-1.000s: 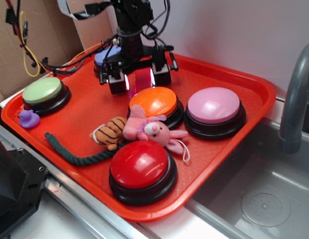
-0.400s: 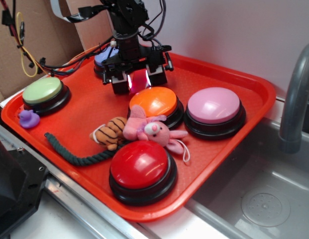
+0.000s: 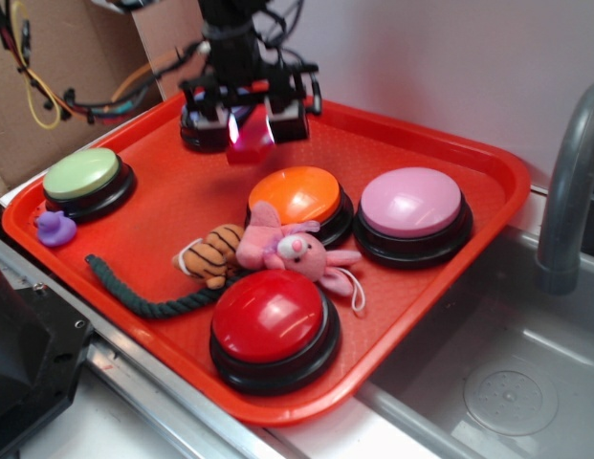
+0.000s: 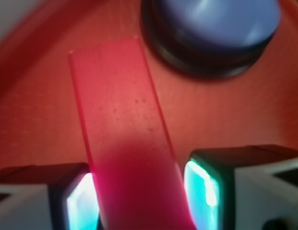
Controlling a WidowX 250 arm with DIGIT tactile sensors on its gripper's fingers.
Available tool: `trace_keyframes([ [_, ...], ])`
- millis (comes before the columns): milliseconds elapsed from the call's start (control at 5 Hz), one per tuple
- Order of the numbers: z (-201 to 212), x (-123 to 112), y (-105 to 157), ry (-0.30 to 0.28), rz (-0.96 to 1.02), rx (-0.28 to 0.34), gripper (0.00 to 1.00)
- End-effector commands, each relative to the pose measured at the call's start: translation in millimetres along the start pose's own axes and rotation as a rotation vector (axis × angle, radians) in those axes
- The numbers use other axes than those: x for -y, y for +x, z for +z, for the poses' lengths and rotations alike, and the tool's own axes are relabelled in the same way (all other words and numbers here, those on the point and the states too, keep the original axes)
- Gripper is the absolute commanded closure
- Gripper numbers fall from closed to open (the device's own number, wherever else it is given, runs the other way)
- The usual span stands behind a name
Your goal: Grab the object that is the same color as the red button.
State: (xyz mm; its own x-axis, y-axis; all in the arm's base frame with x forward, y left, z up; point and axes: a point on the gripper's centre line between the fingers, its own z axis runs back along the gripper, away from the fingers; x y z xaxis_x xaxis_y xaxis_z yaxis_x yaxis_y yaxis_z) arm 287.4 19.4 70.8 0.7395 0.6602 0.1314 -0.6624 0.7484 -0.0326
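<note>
Now the black robot gripper [image 3: 249, 120] is seen at the far side of the large orange-red plastic tray [image 3: 450, 153], raised above its floor. The small flat dark-red rectangular block [image 3: 249, 136] is clamped between the two fingers, which are closed against its long sides. In the wrist view the block [image 4: 125, 129] is shown as a narrow strip reaching out past the fingertips [image 4: 204, 184], whose inner pads are lit in pale green, and the block is not resting on the tray floor.

Just behind the gripper a blue dome button on a round black base [image 3: 196, 129] is partly hidden; in the wrist view it [image 4: 211, 28] is seen beyond the tip of the block and a little to one side. Below the gripper and nearer to the camera an orange dome button [image 3: 297, 196] is found, and beside that a pink dome button [image 3: 411, 206]. The large glossy red dome button on a black base [image 3: 271, 320] is placed well apart from the gripper, at the near edge of the tray. Between it and the orange button a pink plush toy [image 3: 292, 249] and a striped orange plush toy [image 3: 210, 253] are lying.
</note>
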Motion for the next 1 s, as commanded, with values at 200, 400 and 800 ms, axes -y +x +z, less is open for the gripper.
trace_keyframes([
  [200, 120, -1, -43, -0.106, -0.521, -0.048, 1.0],
  [400, 119, -15, -62, -0.123, -0.56, -0.117, 1.0],
  [800, 124, -35, -82, -0.162, -0.509, -0.095, 1.0],
])
